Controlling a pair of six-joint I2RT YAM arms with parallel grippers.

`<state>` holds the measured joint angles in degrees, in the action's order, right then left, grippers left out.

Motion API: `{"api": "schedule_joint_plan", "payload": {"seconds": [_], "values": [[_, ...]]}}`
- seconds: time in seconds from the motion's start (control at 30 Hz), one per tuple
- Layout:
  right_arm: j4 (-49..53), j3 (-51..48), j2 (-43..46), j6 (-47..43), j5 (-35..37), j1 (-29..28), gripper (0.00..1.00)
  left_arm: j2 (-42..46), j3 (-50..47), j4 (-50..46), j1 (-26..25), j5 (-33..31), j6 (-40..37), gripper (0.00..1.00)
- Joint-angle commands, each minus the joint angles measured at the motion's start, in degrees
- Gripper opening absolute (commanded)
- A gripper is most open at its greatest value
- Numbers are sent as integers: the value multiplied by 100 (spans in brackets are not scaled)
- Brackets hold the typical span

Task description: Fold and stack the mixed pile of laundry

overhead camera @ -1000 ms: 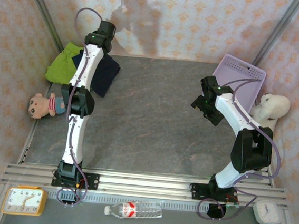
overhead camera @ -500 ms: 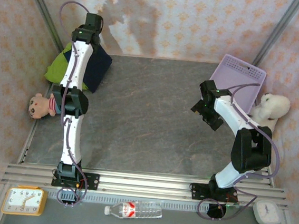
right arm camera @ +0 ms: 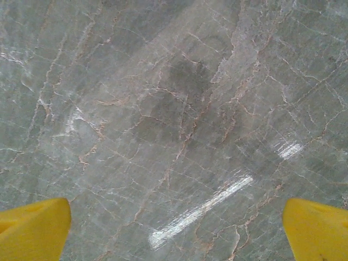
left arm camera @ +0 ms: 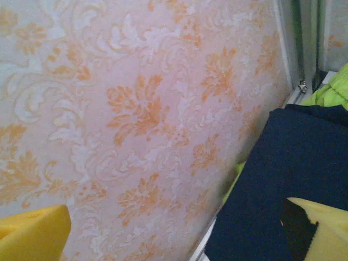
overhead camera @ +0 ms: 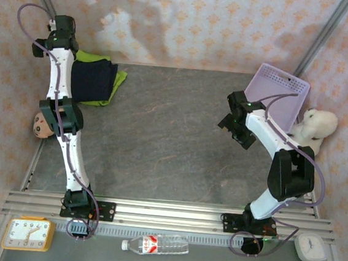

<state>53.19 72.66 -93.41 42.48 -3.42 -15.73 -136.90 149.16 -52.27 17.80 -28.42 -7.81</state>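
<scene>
We judge the stacking nearly done: the navy garment (overhead camera: 91, 80) lies flat on the lime-green garment (overhead camera: 118, 79) at the table's (overhead camera: 160, 141) ten o'clock corner, the left gripper (left arm camera: 176, 234) and right gripper (right arm camera: 174, 231) gape wide and empty, so next we would lift the left clear without snagging cloth

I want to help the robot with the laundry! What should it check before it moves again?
1. The left gripper is open and empty: ok.
2. The right gripper is open above the table, holding nothing: ok.
3. The navy garment lies on the lime-green garment: ok.
4. The navy garment looks like a tidy rectangle: ok.
5. The lime-green garment is folded neatly: cannot tell, it is mostly covered.
6. The left gripper has room from the wall: cannot tell.
</scene>
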Motion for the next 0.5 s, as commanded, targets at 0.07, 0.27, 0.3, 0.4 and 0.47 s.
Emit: {"api": "schedule_joint_plan", "payload": {"seconds": [0.07,0.27,0.3,0.4,0.47], "values": [[127,259,-44,96,152,-28,99,530,268,-241,-389,854,547,100],[31,216,-39,-305,705,-11,100,1141,-485,-329,-631,1408,806,100],[-58,195,-33,-493,864,-9,100,1287,-730,-314,-676,1538,881,100],[-719,-29,92,-1375,947,45,99,1759,-1615,-184,-849,1753,1080,100],[-1077,-157,106,-2013,984,137,100,2155,-2325,5,-974,1900,1217,100]]}}
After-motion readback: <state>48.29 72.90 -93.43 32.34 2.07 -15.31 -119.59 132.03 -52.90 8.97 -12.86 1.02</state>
